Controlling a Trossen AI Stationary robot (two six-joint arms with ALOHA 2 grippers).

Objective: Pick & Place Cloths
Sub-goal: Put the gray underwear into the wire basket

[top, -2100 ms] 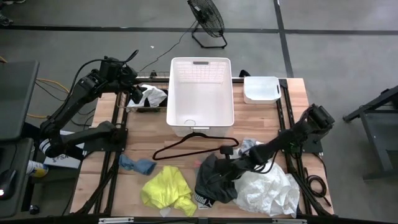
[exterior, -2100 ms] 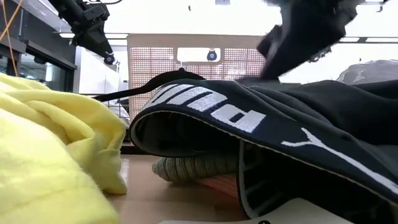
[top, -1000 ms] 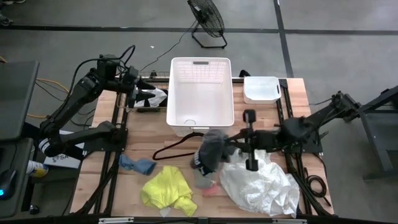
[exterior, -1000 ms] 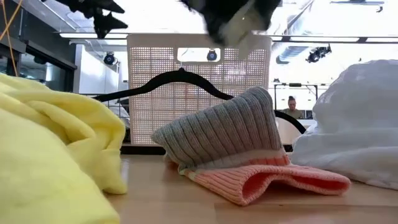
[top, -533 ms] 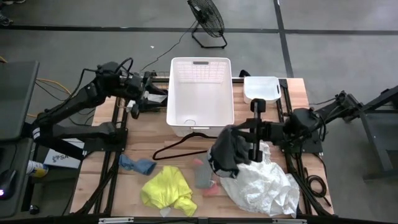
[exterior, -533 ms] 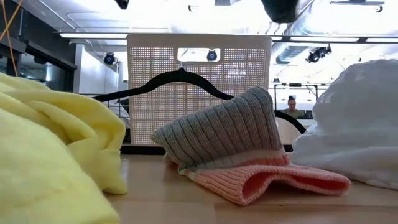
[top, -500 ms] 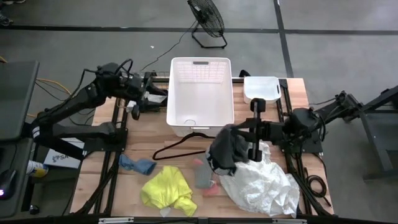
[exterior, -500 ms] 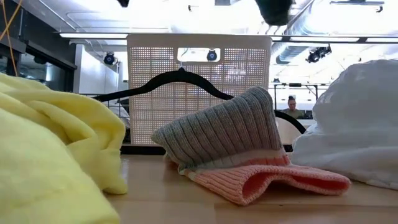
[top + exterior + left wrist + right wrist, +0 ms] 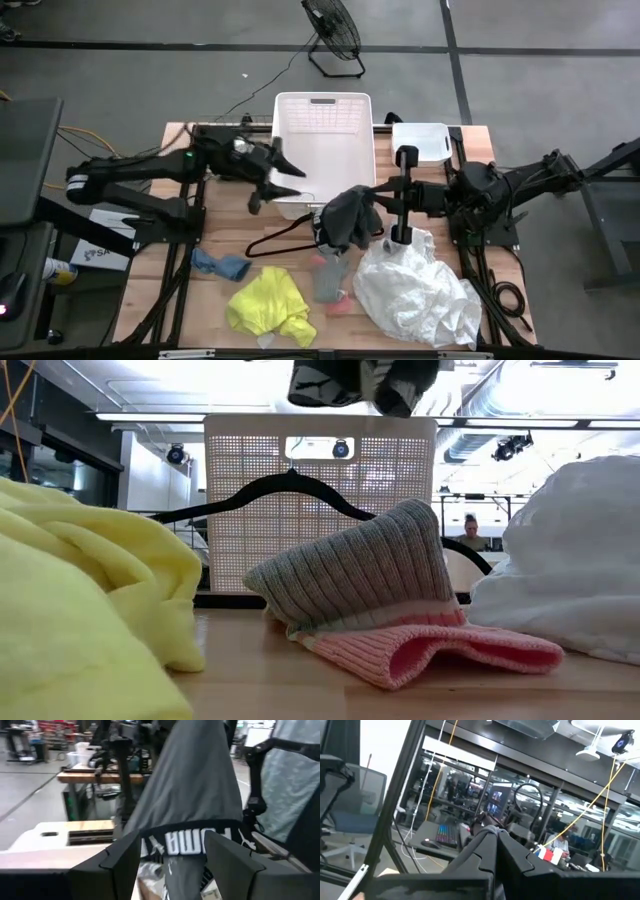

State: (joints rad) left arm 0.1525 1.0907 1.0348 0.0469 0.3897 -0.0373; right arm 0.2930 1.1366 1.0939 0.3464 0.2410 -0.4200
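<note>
1. Currently, the right end effector (image 9: 372,207) is closed on the dark grey garment (image 9: 347,218), which hangs in the air just in front of the white basket (image 9: 322,105), above the black hanger (image 9: 300,232).
2. The left end effector (image 9: 283,183) stands with its fingers apart at the basket's front-left corner, holding nothing; the garment's lettered waistband (image 9: 192,841) hangs just beyond its fingers.
3. Risk: the garment is bunched and gripped at one point. A slack fold could catch the basket's front rim, so the release could drape it outside.
4. Risk: the two end effectors are near each other; converging on the garment could bring contact.
5. The white garment (image 9: 420,295), yellow garment (image 9: 265,305), blue piece (image 9: 220,264) and grey-and-pink piece (image 9: 400,610) lie on the desk (image 9: 480,140) in front of the basket.
</note>
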